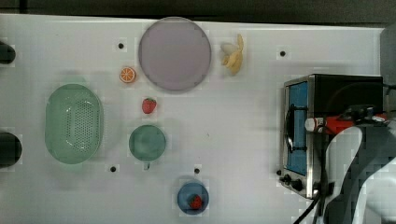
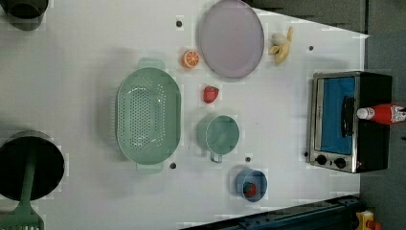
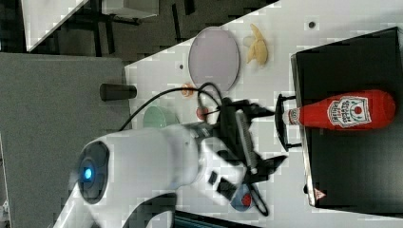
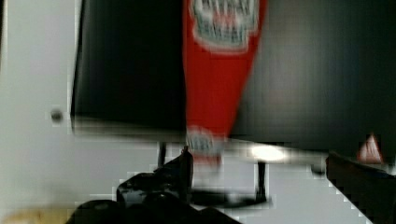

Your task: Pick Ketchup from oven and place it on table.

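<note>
The ketchup (image 3: 340, 112) lies on its side on top of the oven (image 3: 351, 156), at the right of the right view, cap over the front edge. The gripper (image 3: 263, 137) hangs just before that cap with fingers spread and empty, so this looks like the approach; next it must close on the neck. The label's print is unreadable.

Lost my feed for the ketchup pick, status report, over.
Pincer open, near the cap end, not gripping. Ketchup lying flat on top of the oven, cap over the door handle. Nothing in the way.
</note>
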Controlling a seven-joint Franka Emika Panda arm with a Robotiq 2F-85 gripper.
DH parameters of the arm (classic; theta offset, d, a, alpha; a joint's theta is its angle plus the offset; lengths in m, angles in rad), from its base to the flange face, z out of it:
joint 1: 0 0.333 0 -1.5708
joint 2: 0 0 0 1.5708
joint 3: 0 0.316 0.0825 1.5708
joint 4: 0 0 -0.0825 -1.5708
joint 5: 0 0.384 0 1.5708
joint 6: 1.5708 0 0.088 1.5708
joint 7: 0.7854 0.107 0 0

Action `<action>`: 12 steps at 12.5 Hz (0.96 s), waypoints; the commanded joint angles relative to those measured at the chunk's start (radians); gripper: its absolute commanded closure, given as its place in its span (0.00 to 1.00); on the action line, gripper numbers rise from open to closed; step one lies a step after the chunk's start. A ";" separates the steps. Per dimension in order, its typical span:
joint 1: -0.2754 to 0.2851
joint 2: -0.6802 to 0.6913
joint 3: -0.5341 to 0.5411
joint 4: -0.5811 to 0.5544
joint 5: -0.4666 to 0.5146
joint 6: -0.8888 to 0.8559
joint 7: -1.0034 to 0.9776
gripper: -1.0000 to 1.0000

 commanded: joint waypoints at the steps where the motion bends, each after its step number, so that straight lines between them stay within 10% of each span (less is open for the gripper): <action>1: -0.022 0.114 -0.041 0.090 0.007 0.063 -0.031 0.00; 12: -0.084 0.357 -0.058 0.153 0.208 0.154 -0.022 0.00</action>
